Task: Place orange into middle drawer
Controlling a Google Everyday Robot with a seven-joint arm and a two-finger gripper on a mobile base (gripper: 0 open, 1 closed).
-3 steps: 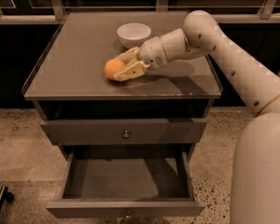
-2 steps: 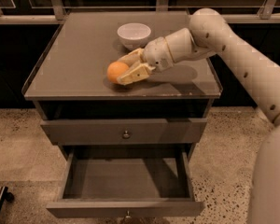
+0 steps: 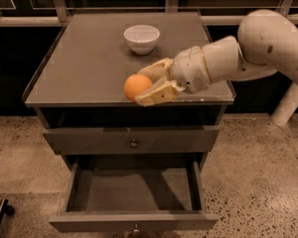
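One orange (image 3: 135, 86) is sitting between the two pale fingers (image 3: 158, 69) of the gripper (image 3: 142, 87), over the front edge of the cabinet top (image 3: 84, 68), a little right of centre. It is riding clear of the surface. The gripper is coming at the fruit from the right, with one finger lying along its far side and the other along its near side. Both are touching the skin, so the claw is judged to be holding the orange in a sideways pinch, the two-sided hold likely stopping a round, smooth fruit from rolling. The arm (image 3: 248, 48) is reaching in low from the right, which is leaving the way forward and down unobstructed. Directly below, the middle drawer (image 3: 134, 190) is standing pulled out with its grey floor showing, presumably so the fruit can be lowered straight in. The matching drawer front (image 3: 89, 140) above it is sitting flush and closed. The white bowl (image 3: 141, 37) is sitting well back on the top, apart from the gripper. Judgement: the orange is grasped but not yet over the drawer, and the next move is calling for travel past the edge and down, minding the upper drawer front.
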